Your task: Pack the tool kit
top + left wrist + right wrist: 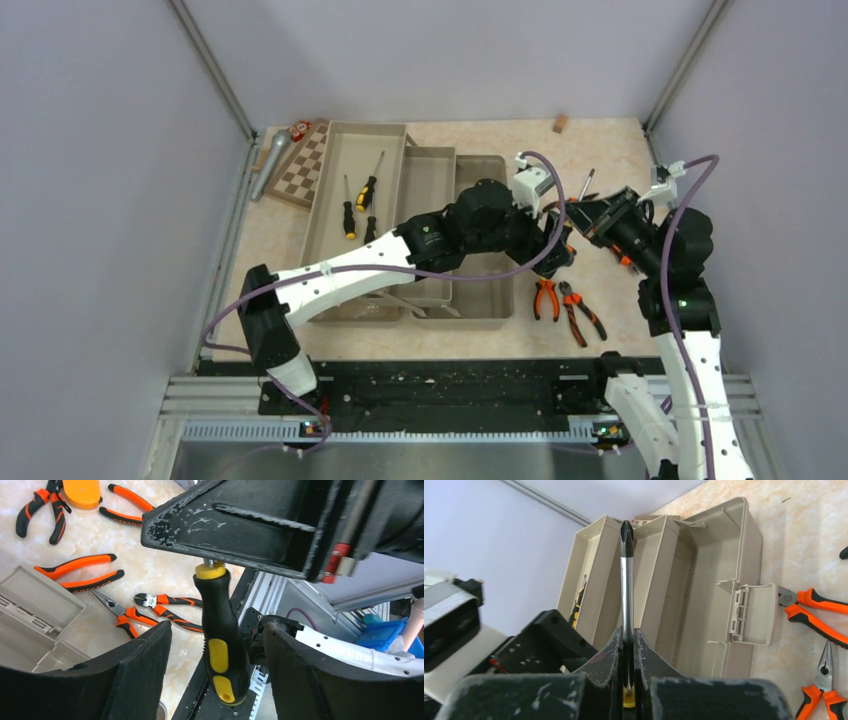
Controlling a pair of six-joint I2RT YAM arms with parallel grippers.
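At left we see the toolbox (470,318) lying open on the table (480,135), with screwdrivers (349,218) in its far-left tray (330,170). The left gripper (216,630) is spread wide, its 2 fingers (140,670) flanking a yellow-black screwdriver (625,580) at the handle without touching it. The right gripper (626,632) is clenched on the shaft, just right of the toolbox. Pliers (545,298) lie nearby.

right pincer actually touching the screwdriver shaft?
Touching. Right wrist view: the right pincer clamps both sides of the screwdriver shaft, no gap visible.
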